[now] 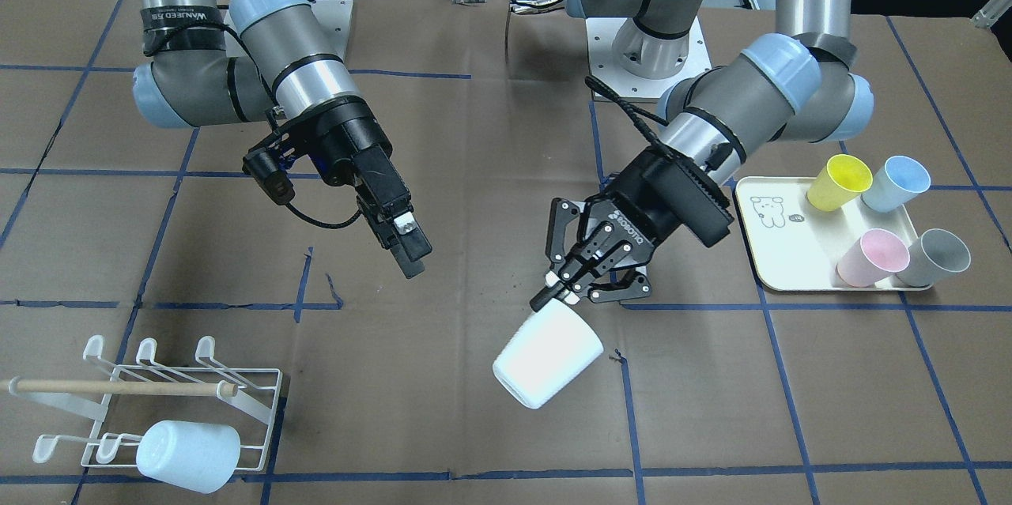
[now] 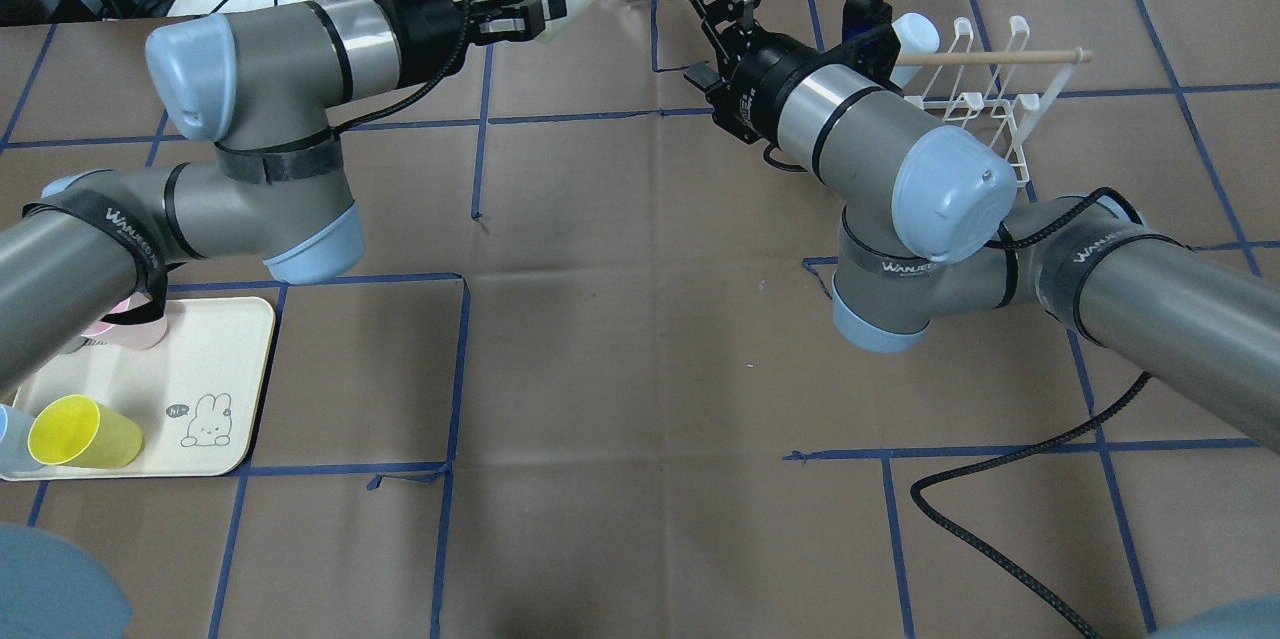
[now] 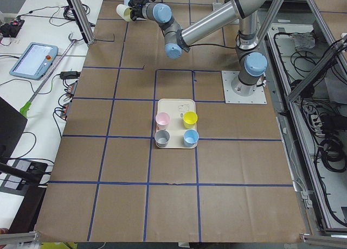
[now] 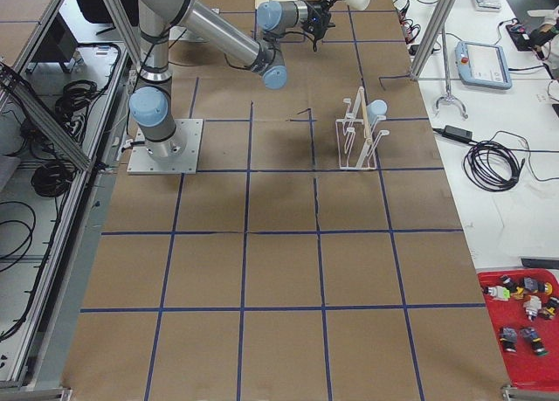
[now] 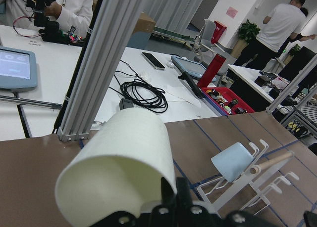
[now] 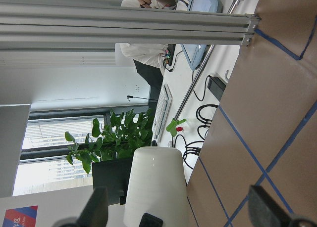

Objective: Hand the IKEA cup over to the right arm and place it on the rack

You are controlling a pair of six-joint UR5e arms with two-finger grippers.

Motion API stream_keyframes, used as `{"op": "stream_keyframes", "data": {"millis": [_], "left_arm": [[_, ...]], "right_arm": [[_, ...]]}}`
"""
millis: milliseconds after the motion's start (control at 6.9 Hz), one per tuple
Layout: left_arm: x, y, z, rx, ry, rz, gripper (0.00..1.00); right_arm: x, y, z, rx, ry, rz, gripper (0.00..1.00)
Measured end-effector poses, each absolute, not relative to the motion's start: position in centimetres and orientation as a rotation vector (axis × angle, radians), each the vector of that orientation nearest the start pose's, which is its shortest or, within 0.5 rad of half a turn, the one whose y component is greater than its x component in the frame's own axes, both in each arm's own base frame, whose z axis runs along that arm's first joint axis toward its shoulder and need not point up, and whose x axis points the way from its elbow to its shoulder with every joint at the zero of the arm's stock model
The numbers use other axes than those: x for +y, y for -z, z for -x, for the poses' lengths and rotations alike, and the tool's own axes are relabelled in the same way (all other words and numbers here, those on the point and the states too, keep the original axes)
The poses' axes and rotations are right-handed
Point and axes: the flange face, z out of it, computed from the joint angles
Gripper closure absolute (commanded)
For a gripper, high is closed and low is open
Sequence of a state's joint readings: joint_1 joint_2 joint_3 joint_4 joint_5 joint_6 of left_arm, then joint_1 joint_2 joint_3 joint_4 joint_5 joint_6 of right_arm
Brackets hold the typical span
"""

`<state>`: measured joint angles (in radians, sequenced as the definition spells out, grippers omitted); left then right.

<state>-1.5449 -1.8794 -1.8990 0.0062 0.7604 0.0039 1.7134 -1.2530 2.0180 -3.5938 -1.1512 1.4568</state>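
Note:
My left gripper [image 1: 555, 293] is shut on the rim of a white IKEA cup [image 1: 548, 367] and holds it tilted in the air, mouth toward the gripper. The cup also shows in the left wrist view [image 5: 124, 167], with one finger inside the rim. My right gripper [image 1: 411, 252] is open and empty, a gap away from the cup. In the right wrist view its fingers [image 6: 97, 207] stand wide apart with the cup [image 6: 156, 187] ahead between them. The white wire rack [image 1: 158, 386] with its wooden dowel stands beyond the right arm and carries a pale blue cup [image 1: 188, 455].
A cream tray [image 1: 779, 252] beside the left arm holds a yellow cup [image 1: 838, 182], a blue cup [image 1: 896, 182], a pink cup [image 1: 866, 256] and a grey cup [image 1: 933, 258]. An aluminium post [image 5: 106, 59] stands at the table's far edge. A black cable [image 2: 1010, 509] trails from the right arm.

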Motion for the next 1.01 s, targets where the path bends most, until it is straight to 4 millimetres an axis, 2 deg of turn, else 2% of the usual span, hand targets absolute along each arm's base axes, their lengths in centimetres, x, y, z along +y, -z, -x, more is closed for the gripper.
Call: {"op": "stream_keyframes", "data": {"millis": [145,435,1014], "left_arm": [[-55.1,-37.0,20.5,-2.109,-1.084,0.483,1.0],[-52.9,-36.1,21.5,-2.044,-1.071,0.55,1.0],[-51.4,-35.9,22.0,-2.005,-1.055,0.575,1.0]], "right_arm": [[-50.5,-35.8,-24.8,1.677,0.663,-0.923,0.0],[-51.4,-35.0,-25.0,1.683,0.65,-0.925,0.0],[-52.7,-34.1,-25.4,1.685,0.64,-0.926,0.01]]}}
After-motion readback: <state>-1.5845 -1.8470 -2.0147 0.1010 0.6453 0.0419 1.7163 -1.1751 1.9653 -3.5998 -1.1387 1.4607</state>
